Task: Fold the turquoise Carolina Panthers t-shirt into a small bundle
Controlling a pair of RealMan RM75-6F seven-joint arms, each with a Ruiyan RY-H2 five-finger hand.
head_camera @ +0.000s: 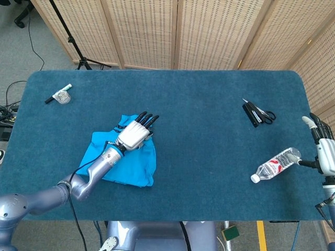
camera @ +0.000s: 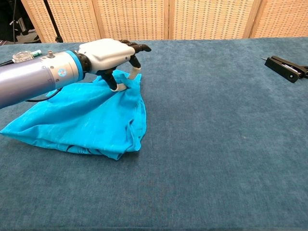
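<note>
The turquoise t-shirt (head_camera: 137,163) (camera: 82,120) lies crumpled in a rough folded heap on the left part of the blue table (head_camera: 209,104). My left hand (head_camera: 134,133) (camera: 108,54) hovers over the shirt's far edge with most of its fingers stretched forward and apart. Its thumb (camera: 115,84) points down and pinches the cloth against the index finger. My right hand (head_camera: 323,147) stands at the table's right edge with its fingers apart and nothing in it; the chest view does not show it.
Black scissors (head_camera: 258,114) (camera: 287,67) lie at the back right. A clear plastic bottle (head_camera: 276,164) lies near my right hand. A marker and a small round lid (head_camera: 61,95) (camera: 23,56) sit at the back left. Woven screens stand behind the table.
</note>
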